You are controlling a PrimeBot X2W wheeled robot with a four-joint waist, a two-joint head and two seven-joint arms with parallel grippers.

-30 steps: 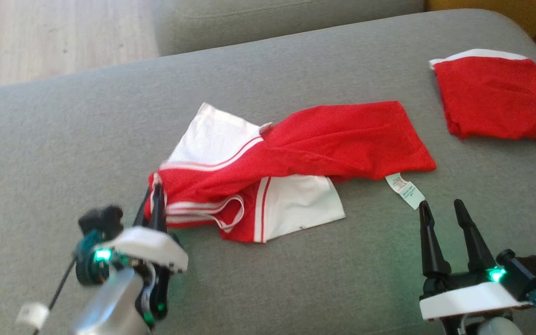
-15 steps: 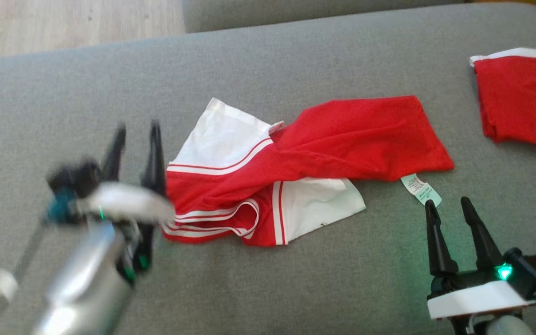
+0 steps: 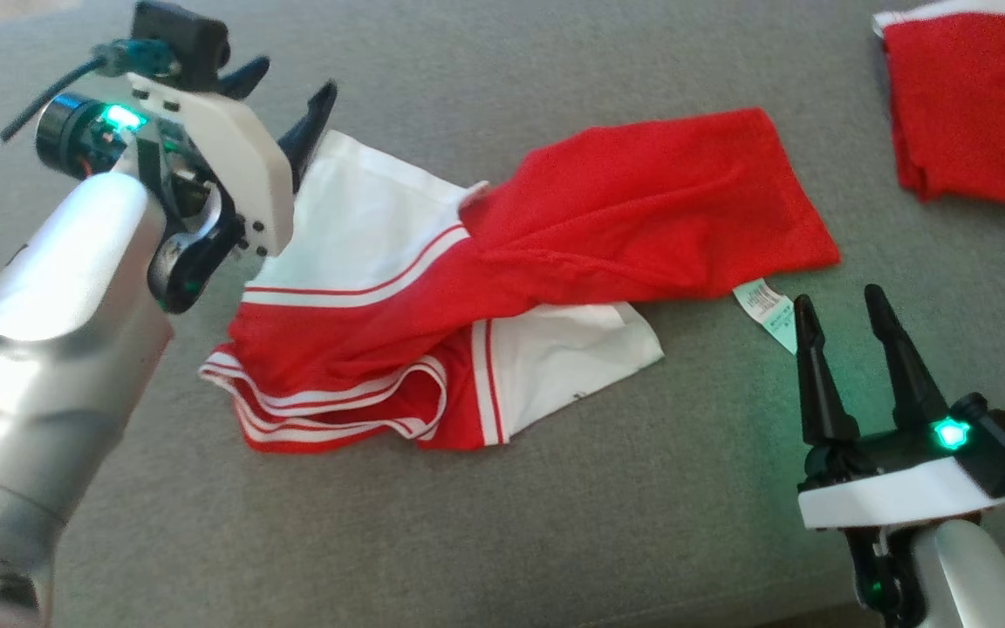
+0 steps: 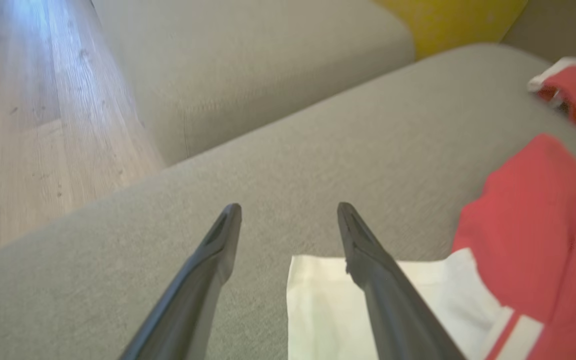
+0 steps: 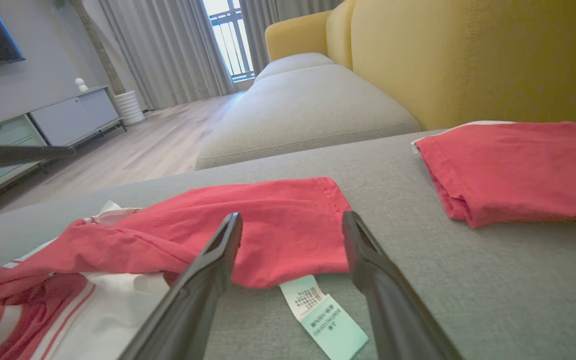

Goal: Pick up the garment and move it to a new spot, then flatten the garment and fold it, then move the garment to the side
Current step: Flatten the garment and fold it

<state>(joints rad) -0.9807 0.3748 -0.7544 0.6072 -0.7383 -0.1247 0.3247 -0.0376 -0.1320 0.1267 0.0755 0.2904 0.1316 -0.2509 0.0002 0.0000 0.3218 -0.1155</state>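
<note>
A red and white garment (image 3: pixel 502 279) lies rumpled and twisted on the grey sofa cushion (image 3: pixel 555 523), with a pale care label (image 3: pixel 764 307) poking out at its right end. My left gripper (image 3: pixel 284 92) hovers open over the garment's far left white corner (image 4: pixel 318 285), nothing between its fingers. My right gripper (image 3: pixel 843 310) stands open just near the care label (image 5: pixel 325 312), close to the garment's red end (image 5: pixel 278 225) and apart from it.
A second red garment (image 3: pixel 974 105) lies folded at the cushion's far right (image 5: pixel 518 165). Beyond the cushion are another grey seat (image 4: pixel 248 70), a yellow sofa back (image 5: pixel 468 55) and wooden floor (image 4: pixel 33 125).
My left gripper has let go of the garment's near left edge and swung up to its far left white corner, now open. The head camera has tilted, shifting the whole picture. The right gripper has moved a little.
</note>
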